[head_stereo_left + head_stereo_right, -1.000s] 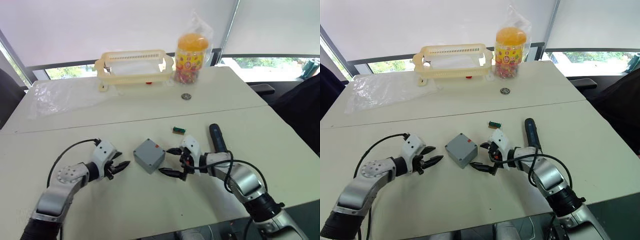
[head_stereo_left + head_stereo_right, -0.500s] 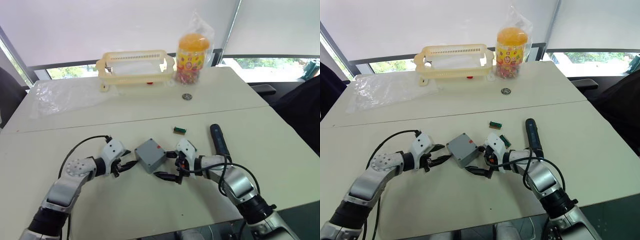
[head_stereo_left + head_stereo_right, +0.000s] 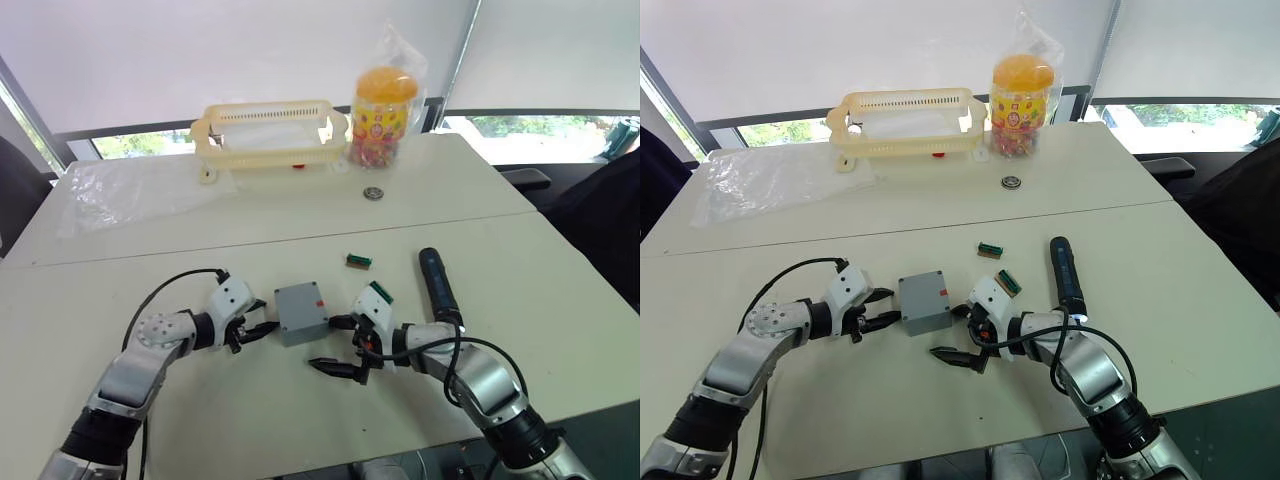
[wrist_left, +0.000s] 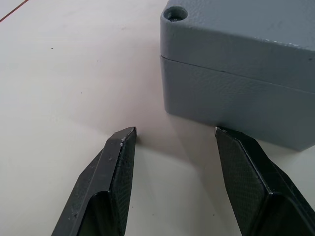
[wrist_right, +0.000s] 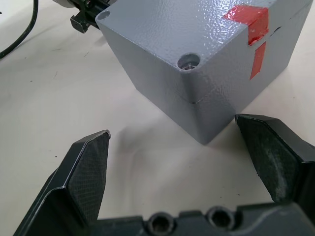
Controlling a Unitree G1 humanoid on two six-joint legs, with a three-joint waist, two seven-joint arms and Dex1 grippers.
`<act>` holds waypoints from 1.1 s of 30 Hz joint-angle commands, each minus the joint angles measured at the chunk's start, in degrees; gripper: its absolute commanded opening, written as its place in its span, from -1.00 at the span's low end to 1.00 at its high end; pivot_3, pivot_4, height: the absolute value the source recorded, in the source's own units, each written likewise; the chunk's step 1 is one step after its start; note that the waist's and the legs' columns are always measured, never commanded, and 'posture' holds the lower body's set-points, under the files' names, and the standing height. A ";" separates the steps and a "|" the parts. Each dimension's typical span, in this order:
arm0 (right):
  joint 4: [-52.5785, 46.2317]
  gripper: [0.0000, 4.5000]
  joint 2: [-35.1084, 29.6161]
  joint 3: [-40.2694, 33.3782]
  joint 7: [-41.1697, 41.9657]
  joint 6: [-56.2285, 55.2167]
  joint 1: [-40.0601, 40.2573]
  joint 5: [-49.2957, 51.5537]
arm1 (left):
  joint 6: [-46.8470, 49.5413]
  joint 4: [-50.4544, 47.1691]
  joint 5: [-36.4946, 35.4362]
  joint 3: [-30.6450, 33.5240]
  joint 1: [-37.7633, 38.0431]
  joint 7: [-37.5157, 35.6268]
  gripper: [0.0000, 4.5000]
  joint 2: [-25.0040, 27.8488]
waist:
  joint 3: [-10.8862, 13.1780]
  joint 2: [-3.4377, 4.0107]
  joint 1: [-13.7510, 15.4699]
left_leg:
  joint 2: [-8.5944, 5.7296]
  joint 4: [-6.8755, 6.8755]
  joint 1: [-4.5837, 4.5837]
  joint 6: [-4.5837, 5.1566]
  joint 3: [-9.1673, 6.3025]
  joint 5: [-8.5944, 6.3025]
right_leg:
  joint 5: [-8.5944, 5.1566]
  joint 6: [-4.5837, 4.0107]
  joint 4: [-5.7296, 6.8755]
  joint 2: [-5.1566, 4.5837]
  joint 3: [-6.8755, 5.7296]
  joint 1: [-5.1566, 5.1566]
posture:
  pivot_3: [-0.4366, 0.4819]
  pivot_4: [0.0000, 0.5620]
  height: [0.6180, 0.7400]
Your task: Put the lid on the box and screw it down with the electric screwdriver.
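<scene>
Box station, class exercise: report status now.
Both tools open, left tool and right tool flanking box. Lid already on. Screwdriver untouched. Nothing obstructing.

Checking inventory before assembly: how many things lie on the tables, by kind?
Grey box: 1
Electric screwdriver: 1
Green-brown blocks: 2
Basket: 1
Jar: 1
Metal ring: 1
Plastic bag: 1
Total: 8

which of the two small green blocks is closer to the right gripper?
The green block right behind the right gripper, beside its wrist. The other block lies farther up the table, apart from both arms.

Box [image 3: 301, 312] between both grippers, screwdriver [image 3: 437, 285] right.
</scene>
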 commanded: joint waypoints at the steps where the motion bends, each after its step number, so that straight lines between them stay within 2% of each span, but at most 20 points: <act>1: -3.50 0.98 0.71 0.23 0.22 0.28 0.31 1.41 | -0.84 -0.62 0.32 -1.14 -0.32 0.06 0.14 -0.83 | 0.00 0.00 0.02 | 0.00 0.00 0.00 0.00 0.00 0.00 | 0.00 0.00 0.00 0.00 0.00 0.00 | -0.05 -0.47 1.00; 15: -6.27 0.98 2.86 0.41 -0.61 4.12 1.79 3.52 | -2.15 0.74 1.35 -0.50 -0.15 0.19 0.14 -0.57 | -0.01 -0.01 -0.02 | 0.00 0.00 0.01 0.00 -0.01 0.00 | 0.00 0.00 0.01 0.01 0.00 0.00 | -0.05 -0.47 1.00; 20: -5.76 0.98 2.12 -0.52 -1.22 2.69 1.68 2.35 | -0.23 -0.93 -0.36 0.97 0.51 -0.04 0.14 -0.32 | -0.01 -0.01 -0.12 | 0.00 0.00 0.02 0.00 -0.01 0.00 | 0.00 0.00 0.02 0.01 0.00 0.00 | -0.05 -0.47 1.00; 23: -7.55 0.98 -1.84 -4.49 -0.02 2.13 0.75 2.78 | 3.35 -2.98 -3.95 5.50 1.11 -1.73 0.14 2.68 | 0.00 -0.02 -0.16 | 0.01 0.00 0.02 0.00 -0.01 0.00 | 0.00 0.00 0.02 0.01 0.00 0.00 | -0.05 -0.47 1.00; 29: -12.74 0.98 -6.81 -19.20 3.91 13.05 -5.78 19.37 | 17.56 -10.22 -17.74 15.00 -2.24 -5.82 0.14 9.49 | 0.08 -0.08 -0.14 | 0.04 0.00 -0.01 0.00 -0.03 0.00 | 0.00 0.00 0.04 0.02 -0.01 -0.05 | -0.05 -0.47 1.00; 33: -4.93 0.98 -8.66 -22.38 3.44 12.70 -13.91 19.81 | 27.19 -16.96 -26.37 18.33 -5.36 -3.96 0.14 10.58 | 0.09 -0.11 -0.19 | 0.02 0.00 -0.01 0.00 -0.04 0.00 | -0.01 0.01 0.02 0.00 -0.04 0.00 | -0.05 -0.47 1.00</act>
